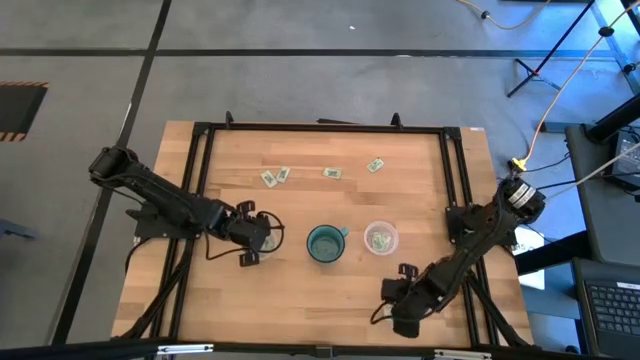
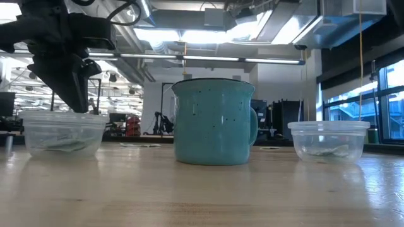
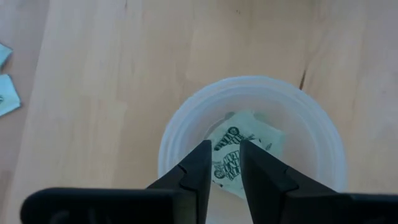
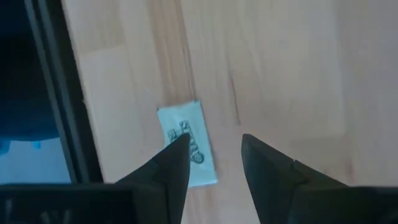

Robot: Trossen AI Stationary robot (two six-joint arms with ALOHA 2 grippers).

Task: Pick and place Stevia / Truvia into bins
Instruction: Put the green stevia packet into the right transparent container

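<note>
Two clear cups serve as bins. One (image 3: 249, 99) stands under my left gripper (image 3: 225, 165), left of the teal mug (image 1: 325, 243). The other (image 1: 381, 238) stands right of the mug. Both hold green-and-white packets (image 3: 249, 134). My left gripper (image 1: 255, 235) points down over its cup's mouth, fingers a narrow gap apart and empty; in the low view (image 2: 79, 94) its tips reach the rim. Several packets (image 1: 284, 175) lie flat on the far part of the table. My right gripper (image 4: 214, 155) is open near the front right (image 1: 392, 290), above one packet (image 4: 186, 146) lying flat on the wood.
The teal mug (image 2: 214, 123) stands between the two cups (image 2: 63, 135) (image 2: 328, 142). A black frame (image 1: 200, 150) runs around the tabletop, and a dark rail (image 4: 56, 93) lies close beside the packet under my right gripper. Bare wood shows in the middle of the table.
</note>
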